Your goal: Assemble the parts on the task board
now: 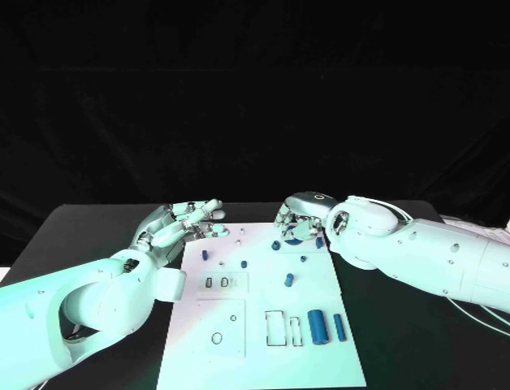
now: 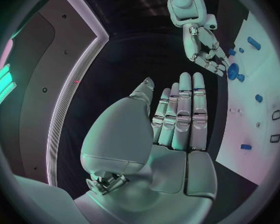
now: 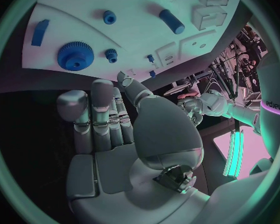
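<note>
Fingers of the left hand [image 1: 183, 223] are seen straight and apart, empty, at the task board [image 1: 261, 357]'s upper left corner; the white board lies mid-frame, dotted with blue parts [image 1: 317, 325]; the right hand [image 1: 302, 218], fingers curled and empty, is poised over a blue gear [image 3: 75, 56]

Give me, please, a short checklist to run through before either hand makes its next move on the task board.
1. Left hand holds nothing, fingers straight: ok.
2. Right hand holds nothing, fingers bent: ok.
3. Right hand is near the large blue gear, at the far end of the task board: ok.
4. Right fingers touching the gear: cannot tell.
5. Large blue cylinder lies loose on the near part of the board: ok.
6. Parts all assembled: not ok; several small blue pieces lie loose on the board.
</note>
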